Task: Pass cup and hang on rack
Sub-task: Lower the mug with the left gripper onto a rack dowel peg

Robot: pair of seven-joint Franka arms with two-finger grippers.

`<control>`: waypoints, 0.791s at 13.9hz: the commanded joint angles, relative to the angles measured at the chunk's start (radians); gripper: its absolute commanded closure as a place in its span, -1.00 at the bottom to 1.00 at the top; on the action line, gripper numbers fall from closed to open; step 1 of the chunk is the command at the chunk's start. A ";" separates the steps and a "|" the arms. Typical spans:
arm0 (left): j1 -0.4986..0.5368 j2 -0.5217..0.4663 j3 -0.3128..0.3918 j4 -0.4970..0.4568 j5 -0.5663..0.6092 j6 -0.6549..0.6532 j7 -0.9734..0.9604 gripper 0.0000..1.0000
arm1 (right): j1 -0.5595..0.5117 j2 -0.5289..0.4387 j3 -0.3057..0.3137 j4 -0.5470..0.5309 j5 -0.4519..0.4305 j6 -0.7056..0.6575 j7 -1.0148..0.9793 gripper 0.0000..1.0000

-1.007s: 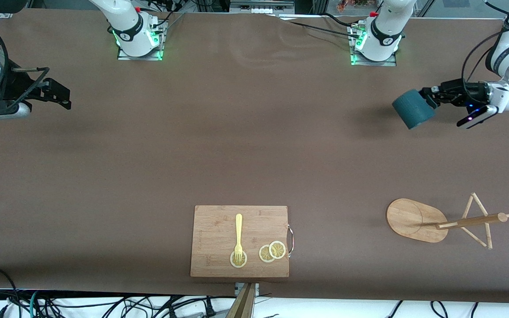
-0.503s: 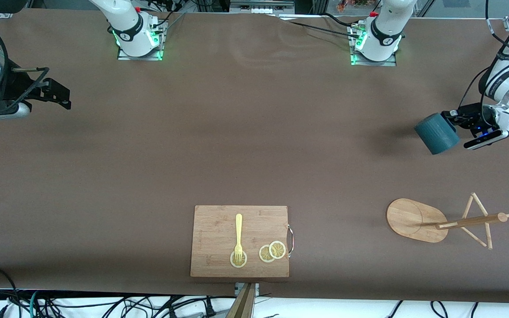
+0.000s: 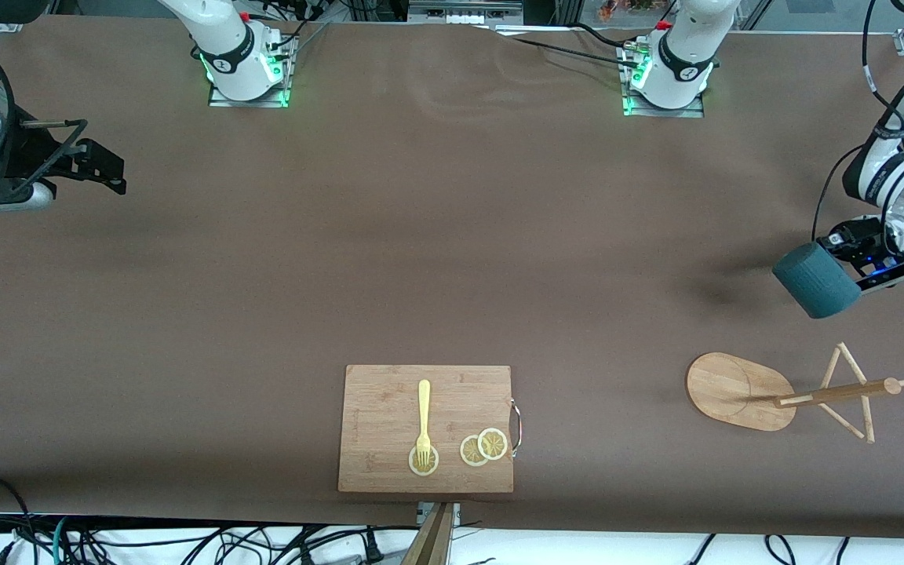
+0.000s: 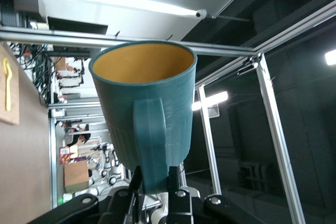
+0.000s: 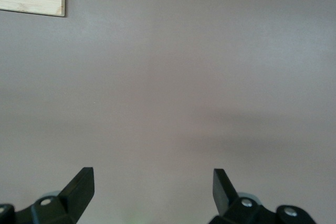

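Left end effector (image 4: 155, 182): clamped on the handle of the cup (image 3: 816, 280), held tilted in the air over bare bench (image 3: 452, 259) at the left arm's end. The rack (image 3: 797, 392) stands on the bench, nearer the front camera than the spot below the cup. Right end effector (image 5: 153, 187): waiting, fingers (image 5: 81, 182) spread wide, empty, over bare bench at the right arm's end.

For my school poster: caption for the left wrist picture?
Left tool holding a teal cup by its handle.
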 commanded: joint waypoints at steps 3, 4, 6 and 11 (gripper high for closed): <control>-0.043 0.038 -0.005 0.063 -0.070 0.004 -0.048 1.00 | -0.010 -0.001 0.006 0.015 0.001 -0.018 -0.017 -1.00; -0.053 0.041 -0.005 0.074 -0.095 0.022 -0.050 1.00 | -0.010 -0.001 0.006 0.015 0.001 -0.018 -0.018 -1.00; -0.062 0.055 -0.005 0.101 -0.110 0.032 -0.051 1.00 | -0.010 -0.001 0.006 0.015 0.001 -0.018 -0.018 -1.00; -0.079 0.131 -0.005 0.192 -0.175 0.032 -0.099 1.00 | -0.011 -0.001 0.004 0.015 0.002 -0.018 -0.020 -1.00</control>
